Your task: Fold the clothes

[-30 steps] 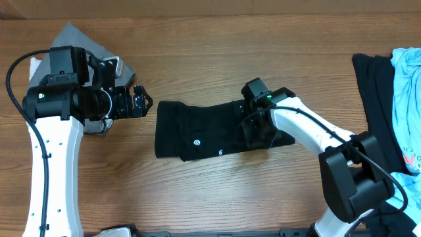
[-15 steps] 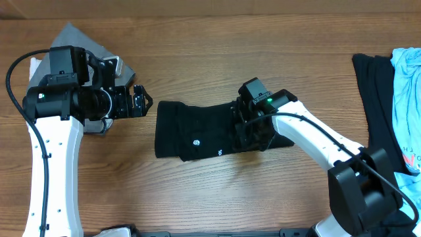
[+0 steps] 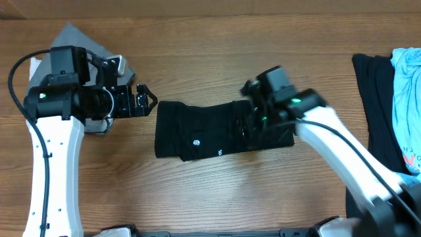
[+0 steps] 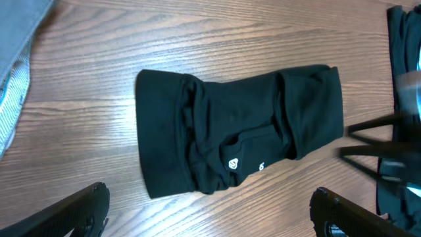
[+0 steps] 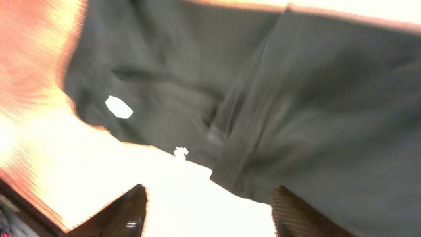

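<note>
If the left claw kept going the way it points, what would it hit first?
Likely the near edge of the folded black T-shirt: the open left gripper aims straight at it, though its height is unclear.

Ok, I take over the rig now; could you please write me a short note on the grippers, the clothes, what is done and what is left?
Left gripper: open, empty, just left of the black T-shirt.
Right gripper: open, holding nothing, over the shirt's right end.
Done: the T-shirt lies folded in a compact bundle mid-table.
Left: the black garment and light-blue garment at the right edge look unfolded.
A grey cloth lies far left.
</note>
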{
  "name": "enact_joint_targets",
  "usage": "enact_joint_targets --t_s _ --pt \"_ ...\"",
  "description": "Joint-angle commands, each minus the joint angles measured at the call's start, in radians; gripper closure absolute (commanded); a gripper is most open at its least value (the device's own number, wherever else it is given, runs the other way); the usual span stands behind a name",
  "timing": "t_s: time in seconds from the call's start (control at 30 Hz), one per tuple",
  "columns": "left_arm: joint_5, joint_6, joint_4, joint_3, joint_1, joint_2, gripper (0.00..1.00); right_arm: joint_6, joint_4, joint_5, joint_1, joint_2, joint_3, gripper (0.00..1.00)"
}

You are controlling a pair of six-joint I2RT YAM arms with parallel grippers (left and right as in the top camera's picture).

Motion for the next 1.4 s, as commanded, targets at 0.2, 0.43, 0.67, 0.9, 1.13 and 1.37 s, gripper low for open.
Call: enact_joint_targets --t_s 0.2,0.43,0.67,0.9,1.13,1.37 --pt "-0.059 -0.164 0.094 -0.216 -0.021 0.186 0.00 0.004 -0.060 -0.008 -0.096 -0.226 0.063 0.21" --pt "-0.025 -0.130 0.248 -0.259 -0.013 0.360 0.00 0.002 -0.138 -0.008 -0.124 -0.222 0.063 0.24" --pt "0.130 0.023 0.331 -0.259 -0.020 0.534 0.00 -0.001 -0.142 -0.008 -0.123 -0.222 0.062 0.25" --pt "0.356 0.092 0.401 -0.259 -0.095 0.706 0.00 -0.004 -0.143 -0.007 -0.123 -0.222 0.062 0.25" --pt "0.359 0.093 0.408 -0.257 -0.131 0.729 0.00 -0.005 -0.148 -0.007 -0.123 -0.222 0.062 0.25" --pt "0.369 0.093 0.408 -0.257 -0.132 0.729 0.10 -0.004 -0.149 -0.007 -0.123 -0.222 0.062 0.25"
